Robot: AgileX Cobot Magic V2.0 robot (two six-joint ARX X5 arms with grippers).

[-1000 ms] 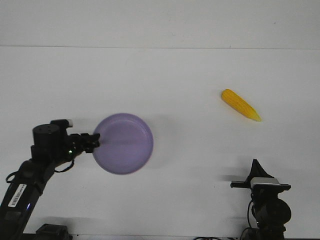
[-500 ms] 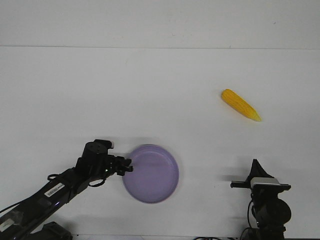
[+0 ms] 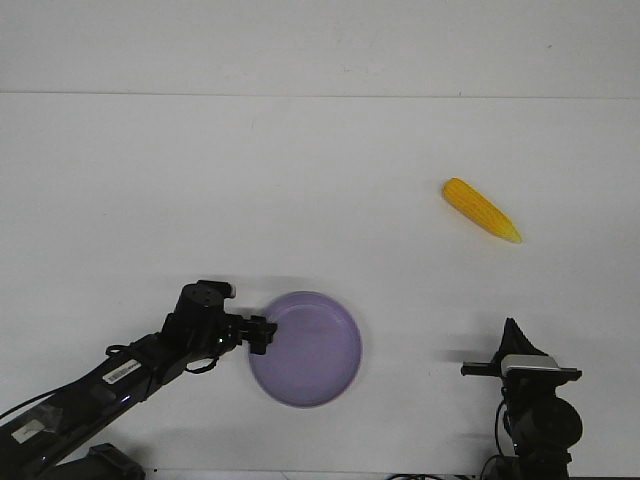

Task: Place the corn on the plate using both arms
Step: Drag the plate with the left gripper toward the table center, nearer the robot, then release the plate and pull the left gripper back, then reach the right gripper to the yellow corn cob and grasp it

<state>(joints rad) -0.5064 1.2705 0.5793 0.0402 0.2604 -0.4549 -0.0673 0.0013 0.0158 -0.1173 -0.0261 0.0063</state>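
The lavender-purple plate lies on the white table near the front, a little left of the middle. My left gripper is opening at the plate's left rim, its black arm reaching in from the lower left. The yellow corn lies on the table at the right, far from the plate, its pale tip pointing right and toward me. My right gripper stands near the front edge at the lower right, well in front of the corn; its fingers point up and are shut.
The white table spreads wide around the corn and the plate, with its far edge against a white wall. Cables trail at the lower left and lower right by the arm bases.
My left gripper has carried the plate down from the left side toward the front middle, mostly within the first half second, then a little further right. The corn and the right arm have not moved.
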